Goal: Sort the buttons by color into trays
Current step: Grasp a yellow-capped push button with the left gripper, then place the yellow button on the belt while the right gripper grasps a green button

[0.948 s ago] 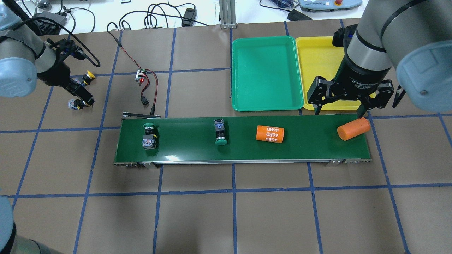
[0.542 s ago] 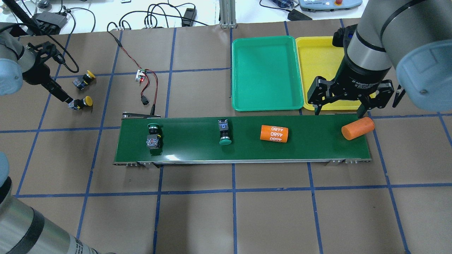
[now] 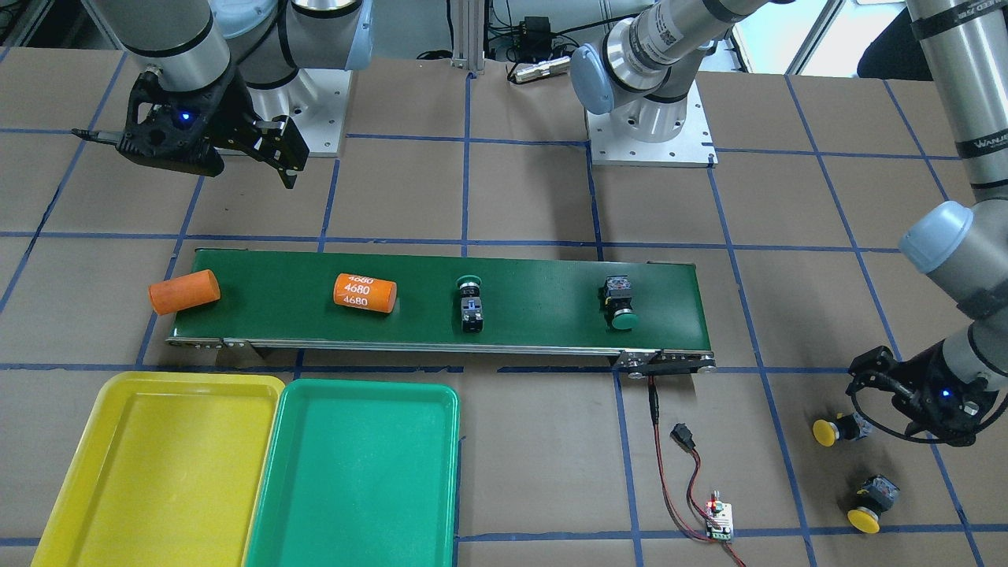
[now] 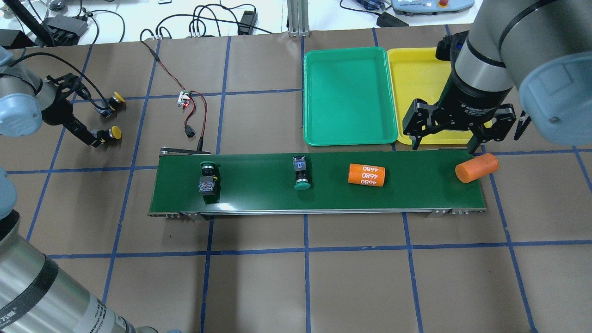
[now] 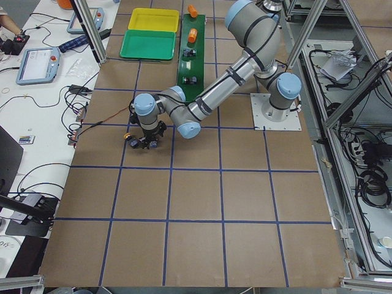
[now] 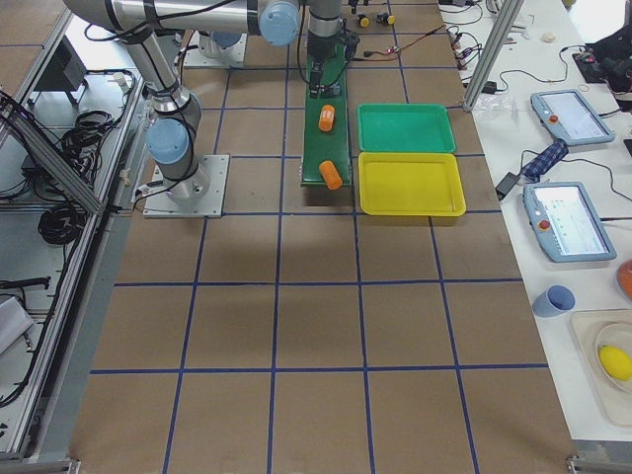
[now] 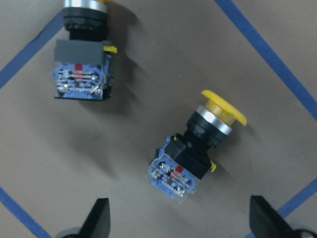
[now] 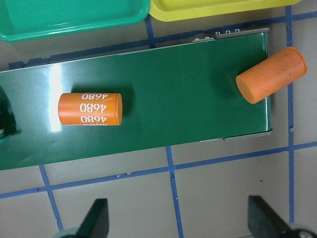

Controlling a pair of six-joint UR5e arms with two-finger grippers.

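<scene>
Two yellow-capped buttons lie on the brown table at the left, one nearer [image 4: 111,133] [image 7: 195,148] and one farther [image 4: 114,99] [image 7: 83,64]. My left gripper [image 4: 94,138] [image 7: 182,220] is open. Its fingertips stand just short of the nearer button and do not touch it. Two green-capped buttons [image 4: 209,178] [image 4: 300,175] lie on the dark-green belt [image 4: 259,185]. My right gripper [image 4: 444,143] [image 8: 182,223] hangs open and holds nothing, high over the belt. The green tray [image 4: 349,92] beside the yellow tray holds nothing.
An orange cylinder marked 4680 [image 4: 366,175] lies on the belt. A plain orange cylinder [image 4: 476,168] overhangs the belt's right end, under my right gripper. A small circuit board with red and black wires [image 4: 186,99] lies behind the belt's left end.
Everything on the belt has shifted to the right. My left arm came down toward the yellow buttons. The right arm has not moved.
</scene>
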